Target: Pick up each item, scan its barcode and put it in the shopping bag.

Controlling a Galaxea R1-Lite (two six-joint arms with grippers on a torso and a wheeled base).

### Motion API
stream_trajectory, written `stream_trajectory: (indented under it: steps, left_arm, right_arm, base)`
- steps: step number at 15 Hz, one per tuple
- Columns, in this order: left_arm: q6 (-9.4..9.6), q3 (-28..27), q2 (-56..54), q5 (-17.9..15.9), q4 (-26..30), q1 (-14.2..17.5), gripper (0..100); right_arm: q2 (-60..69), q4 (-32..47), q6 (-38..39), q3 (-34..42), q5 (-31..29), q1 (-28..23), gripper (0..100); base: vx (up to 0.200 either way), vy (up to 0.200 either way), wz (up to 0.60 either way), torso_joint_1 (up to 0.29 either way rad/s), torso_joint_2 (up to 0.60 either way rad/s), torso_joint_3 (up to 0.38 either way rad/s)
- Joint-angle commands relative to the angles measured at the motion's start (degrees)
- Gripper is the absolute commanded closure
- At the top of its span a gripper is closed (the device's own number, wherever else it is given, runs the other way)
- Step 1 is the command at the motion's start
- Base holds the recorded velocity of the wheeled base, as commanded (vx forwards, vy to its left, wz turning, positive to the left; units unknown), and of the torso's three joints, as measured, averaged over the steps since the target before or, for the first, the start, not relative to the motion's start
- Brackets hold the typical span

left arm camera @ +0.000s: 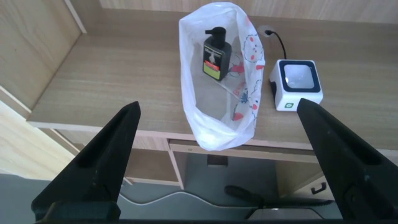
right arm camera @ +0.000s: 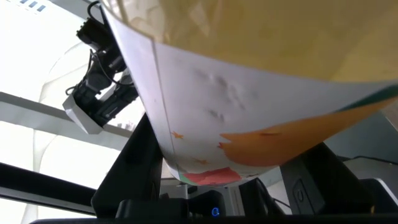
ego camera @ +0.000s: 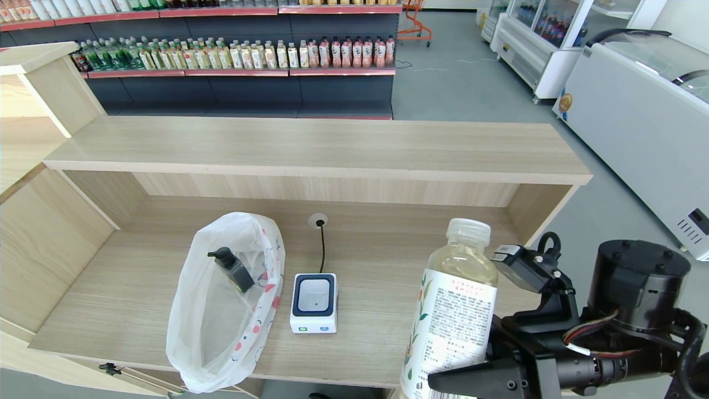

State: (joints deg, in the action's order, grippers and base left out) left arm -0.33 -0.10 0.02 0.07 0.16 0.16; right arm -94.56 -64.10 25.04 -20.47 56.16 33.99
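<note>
A clear bottle [ego camera: 454, 310] with a white cap, pale drink and a white printed label stands upright at the near right, over the counter's front edge, with my right gripper [ego camera: 451, 382] shut on its lower part. The right wrist view looks along the bottle's label [right arm camera: 249, 81] from close up. The white shopping bag [ego camera: 221, 310] stands open on the counter's left, with a dark pump bottle [ego camera: 232, 269] inside. My left gripper [left arm camera: 217, 106] hangs open and holds nothing, above the counter's front edge, looking down on the bag [left arm camera: 217, 118] and pump bottle [left arm camera: 214, 53].
A white barcode scanner [ego camera: 314, 302] with a dark window sits just right of the bag, its black cable [ego camera: 322, 244] running to a hole at the back. The wooden counter [ego camera: 382, 260] has a raised shelf [ego camera: 310, 144] behind and side walls. Freezers [ego camera: 637, 111] stand at the far right.
</note>
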Motion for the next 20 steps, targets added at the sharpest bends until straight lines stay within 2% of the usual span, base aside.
stream_trajectory:
  steps: [1,15,16,18,20]
  left_arm:
    - [-0.02,0.0,0.0,0.0,0.0,0.0,0]
    - [-0.02,0.0,0.0,0.0,0.0,0.0,0]
    - [-0.02,0.0,0.0,0.0,0.0,0.0,0]
    - [-0.02,0.0,0.0,0.0,0.0,0.0,0]
    - [-0.02,0.0,0.0,0.0,0.0,0.0,0]
  right_arm:
    - [-0.2,0.0,0.0,0.0,0.0,0.1,100]
    - [0.4,0.3,-0.2,0.1,-0.3,-0.3,100]
    - [1.1,0.3,-2.5,-0.2,-1.5,-1.3,100]
    - [4.1,3.7,-15.5,0.7,-9.1,-7.7,100]
    - [7.5,14.3,-38.2,0.3,-14.8,-17.6,100]
  base:
    - [0.000,0.000,0.00,0.000,0.00,0.000]
    - [0.000,0.000,0.00,0.000,0.00,0.000]
    - [0.000,0.000,0.00,0.000,0.00,0.000]
    - [0.000,0.000,0.00,0.000,0.00,0.000]
    - [0.000,0.000,0.00,0.000,0.00,0.000]
